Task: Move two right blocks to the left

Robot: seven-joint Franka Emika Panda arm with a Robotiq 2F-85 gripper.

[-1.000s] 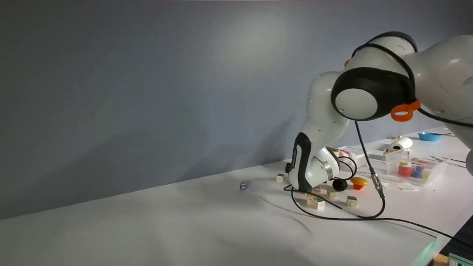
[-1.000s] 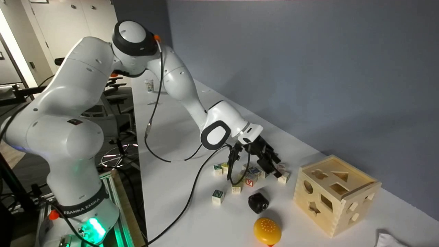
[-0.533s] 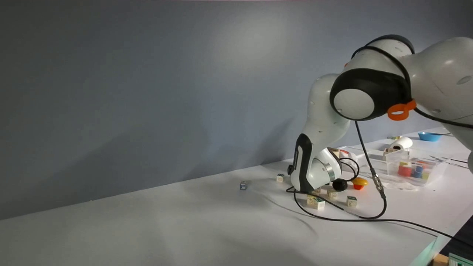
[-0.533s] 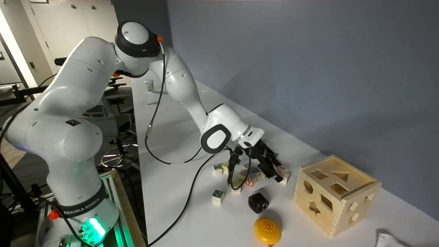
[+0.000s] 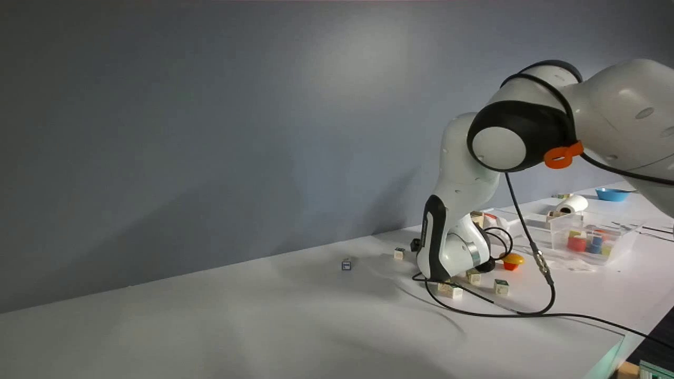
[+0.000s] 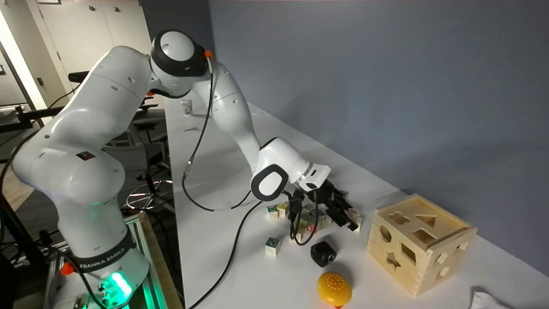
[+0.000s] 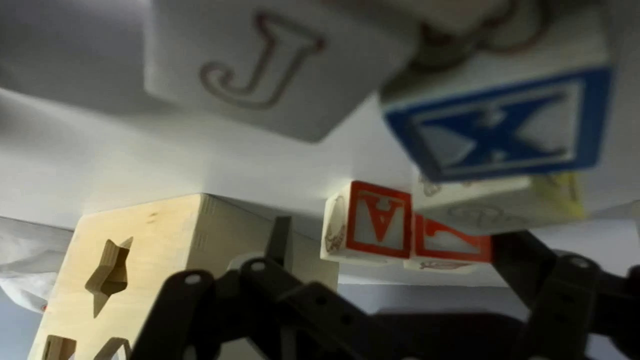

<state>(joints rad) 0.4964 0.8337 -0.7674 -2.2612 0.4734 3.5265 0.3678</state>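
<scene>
Standing well apart in the wrist view, the fingers (image 7: 280, 242) frame the red-bordered A block (image 7: 380, 220) and, between 3 and 4 o'clock from it, a second red-bordered block (image 7: 447, 242); a gap shows on the A block's 9 o'clock side, and I cannot tell whether the second block touches a fingertip. From the A block, the blue-bordered X block (image 7: 500, 132) sits at 2 o'clock, the J block (image 7: 280, 65) at 11 and the wooden shape-sorter box (image 7: 155, 245) at 9.

In an exterior view the Franka arm (image 6: 233, 111) is bent low over the white bench (image 6: 257, 283). From the fingers there, the N block (image 6: 272, 246) lies between 8 and 9 o'clock, a green-lettered block (image 6: 272, 212) between 9 and 10, a black faceted piece (image 6: 322, 254) at 6 and a yellow-capped toy (image 6: 334, 288) beyond it. In an exterior view, a pale cube (image 5: 399, 253) and, farther out, a blue-edged cube (image 5: 346, 265) lie at 9 o'clock from the wrist (image 5: 454, 258). Which two blocks are the task's right ones, I cannot tell.
</scene>
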